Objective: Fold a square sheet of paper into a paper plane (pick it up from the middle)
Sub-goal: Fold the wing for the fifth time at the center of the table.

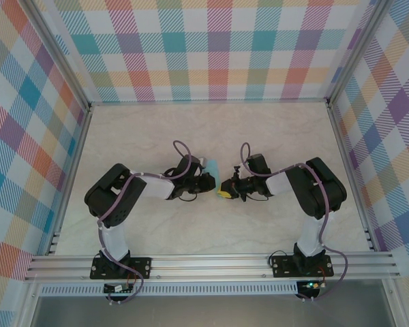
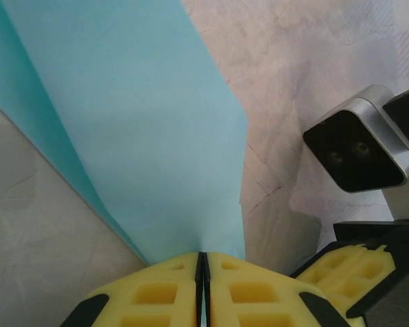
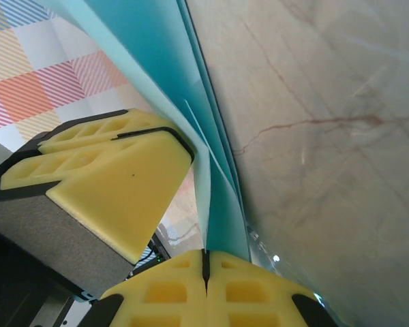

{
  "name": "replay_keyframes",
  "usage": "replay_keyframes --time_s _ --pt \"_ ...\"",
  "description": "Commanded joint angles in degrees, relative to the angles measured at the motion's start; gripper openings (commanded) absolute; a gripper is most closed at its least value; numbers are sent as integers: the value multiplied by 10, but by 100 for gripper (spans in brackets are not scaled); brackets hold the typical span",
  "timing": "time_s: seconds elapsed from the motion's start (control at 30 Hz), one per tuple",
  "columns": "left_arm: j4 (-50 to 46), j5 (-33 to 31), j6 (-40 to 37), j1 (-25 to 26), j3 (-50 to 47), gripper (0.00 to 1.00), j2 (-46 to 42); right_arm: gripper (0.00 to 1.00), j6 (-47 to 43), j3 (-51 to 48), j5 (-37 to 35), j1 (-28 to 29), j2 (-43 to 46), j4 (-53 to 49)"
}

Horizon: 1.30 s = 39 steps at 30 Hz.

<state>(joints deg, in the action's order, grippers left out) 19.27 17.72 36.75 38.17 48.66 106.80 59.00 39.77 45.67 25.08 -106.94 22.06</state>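
Observation:
The light-blue sheet of paper point(image 1: 211, 166) is folded into layers and held above the table's middle, between both arms. My left gripper point(image 2: 203, 257) is shut on it, and the paper point(image 2: 143, 116) rises from the seam between the yellow pads as a long panel with a darker layer on its left. My right gripper point(image 3: 206, 255) is also shut on the paper point(image 3: 221, 204), where several thin layers run up out of the closed pads. From above, the left gripper point(image 1: 211, 181) and right gripper point(image 1: 225, 189) almost touch.
The marble-patterned table point(image 1: 273, 129) is walled by plaid panels point(image 1: 211, 48) and metal posts. A rail point(image 1: 211, 264) runs along the near edge. The right wrist camera point(image 2: 361, 146) and a right finger point(image 2: 347, 269) sit close by in the left wrist view. A left finger point(image 3: 116, 170) crowds the right wrist view.

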Motion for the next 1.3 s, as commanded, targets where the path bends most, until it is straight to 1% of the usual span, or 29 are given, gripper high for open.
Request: replay_keyframes --time_s 0.0,0.1,0.2,0.37,0.5,0.7,0.97,1.27 --pt "-29 -18 -6 7 18 11 19 0 14 -10 -33 -8 -34 -88" --pt "-63 -34 -11 9 31 10 24 0 -1 -5 -38 -8 -27 -103" --pt "-111 -56 -17 13 51 9 30 0 -36 7 -56 -8 0 -146" --pt "-143 -67 -16 17 63 8 42 11 -105 33 -83 -8 57 -231" --pt "-159 -73 -13 21 71 8 46 15 -135 44 -79 -7 70 -256" --pt "-175 -77 -11 23 80 8 46 20 -179 66 -109 10 96 -297" --pt "-184 -78 -8 24 85 8 47 24 -214 102 -171 39 96 -338" --pt "-191 -78 -2 24 91 8 47 24 -227 113 -179 48 70 -342"
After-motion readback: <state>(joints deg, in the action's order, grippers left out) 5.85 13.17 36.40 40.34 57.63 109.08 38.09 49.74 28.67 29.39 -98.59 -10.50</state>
